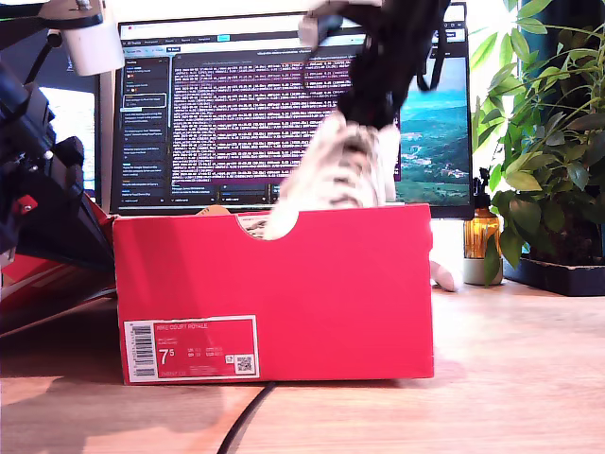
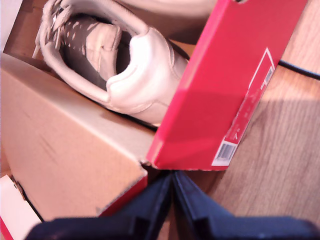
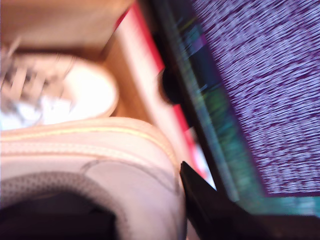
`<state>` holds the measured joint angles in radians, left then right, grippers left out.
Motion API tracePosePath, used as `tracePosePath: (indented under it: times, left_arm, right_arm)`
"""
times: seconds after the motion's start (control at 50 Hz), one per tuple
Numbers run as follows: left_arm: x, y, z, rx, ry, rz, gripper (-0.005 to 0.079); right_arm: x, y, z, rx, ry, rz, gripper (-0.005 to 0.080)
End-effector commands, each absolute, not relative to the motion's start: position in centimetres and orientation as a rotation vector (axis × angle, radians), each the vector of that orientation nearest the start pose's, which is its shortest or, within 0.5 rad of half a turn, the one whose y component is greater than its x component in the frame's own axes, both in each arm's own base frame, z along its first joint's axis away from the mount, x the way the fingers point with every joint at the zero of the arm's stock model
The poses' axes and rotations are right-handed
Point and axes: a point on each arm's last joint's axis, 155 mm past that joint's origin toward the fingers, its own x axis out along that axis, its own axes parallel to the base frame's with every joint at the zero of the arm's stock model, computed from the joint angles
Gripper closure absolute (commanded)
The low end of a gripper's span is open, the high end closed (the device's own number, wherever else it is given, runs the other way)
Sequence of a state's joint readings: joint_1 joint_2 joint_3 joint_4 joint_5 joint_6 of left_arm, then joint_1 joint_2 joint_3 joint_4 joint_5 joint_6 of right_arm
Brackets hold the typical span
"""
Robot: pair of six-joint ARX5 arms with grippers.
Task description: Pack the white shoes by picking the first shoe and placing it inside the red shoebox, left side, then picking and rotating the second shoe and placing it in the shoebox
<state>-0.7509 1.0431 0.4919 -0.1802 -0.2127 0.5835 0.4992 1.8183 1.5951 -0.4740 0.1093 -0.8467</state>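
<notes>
My second gripper (image 1: 373,109), jaws holding the second shoe (image 1: 336,170), hangs over the red shoebox (image 1: 274,293) beside the packed shoe (image 2: 115,60); lowering comes next, my first gripper (image 2: 172,200) closed.

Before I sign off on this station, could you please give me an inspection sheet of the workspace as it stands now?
Surface: wooden table, bare in front of the box.
Job's things: red shoebox open, label facing the exterior camera; one white shoe lying inside; second white shoe held above the box, toe down.
Clutter: amber bottle at the exterior view's right.
Grippers: my first gripper shut, holding nothing, beside the box corner; my second gripper shut on the second shoe.
Cables: black cable running out from under the box front.
Surroundings: monitor behind; potted plant at the exterior view's right.
</notes>
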Motion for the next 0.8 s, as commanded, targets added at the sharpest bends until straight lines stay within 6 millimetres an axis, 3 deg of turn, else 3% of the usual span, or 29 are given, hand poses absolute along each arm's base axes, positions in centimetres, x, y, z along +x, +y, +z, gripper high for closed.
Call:
tracePosePath:
  times: [0.0,0.28,0.66,0.78]
  left_arm:
    - [25.7,-18.7,9.3,0.883,0.479,-0.701,0.0754]
    - [25.7,-18.7,9.3,0.883,0.479,-0.701,0.0754]
    - [25.7,-18.7,9.3,0.883,0.479,-0.701,0.0754]
    - [25.7,-18.7,9.3,0.883,0.479,-0.701,0.0754]
  right_arm:
    - [47.4,24.2,21.8,-1.001,0.437,0.638,0.0763]
    - [46.6,24.3,18.2,-1.032,0.539,0.691,0.0763]
    - [46.0,25.7,15.2,-1.047,0.592,0.740,0.0762]
    - [45.7,26.3,14.5,-1.055,0.597,0.755,0.0699]
